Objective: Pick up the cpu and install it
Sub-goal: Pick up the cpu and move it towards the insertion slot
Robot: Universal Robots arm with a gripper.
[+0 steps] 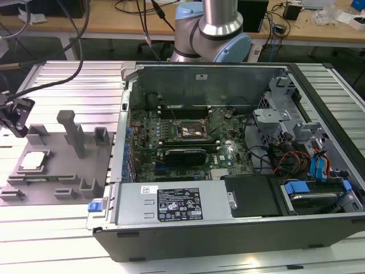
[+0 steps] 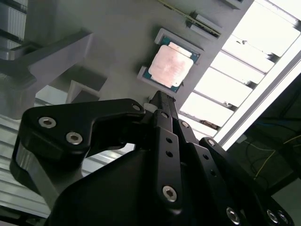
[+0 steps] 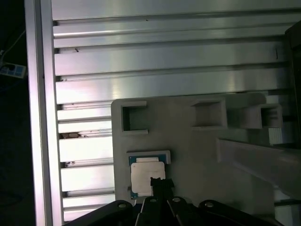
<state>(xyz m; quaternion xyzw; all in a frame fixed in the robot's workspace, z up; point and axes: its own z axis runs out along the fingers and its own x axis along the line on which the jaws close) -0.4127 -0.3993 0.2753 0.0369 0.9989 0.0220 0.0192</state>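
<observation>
- Gripper (image 1: 14,117) hangs at the far left edge of the exterior view, its dark jaws drawn together to one narrow tip with nothing between them; both wrist views show that same single tip (image 2: 159,96) (image 3: 157,181).
- In both wrist views the tip appears at the edge of the cpu (image 2: 170,66) (image 3: 146,179); it is above the chip, not touching it.
- The cpu (image 1: 33,160) lies flat, shiny metal top up, in a shallow framed nest on the grey fixture plate (image 1: 63,171), in the lower left of the exterior view and just below the gripper there.
- Upright grey posts (image 1: 73,132) rise from the same plate, on the exterior view's right of the cpu.
- The plate rests on a ribbed aluminium table (image 1: 74,74).
- An open computer case (image 1: 228,74) takes up the centre and right of the exterior view, well apart from the cpu.
- Inside it the motherboard (image 1: 228,154) lies flat, with the dark square socket (image 1: 193,130) near its middle, uncovered and holding no chip.
- The arm's grey and blue joint (image 1: 219,28) stands behind the case at the top centre.
</observation>
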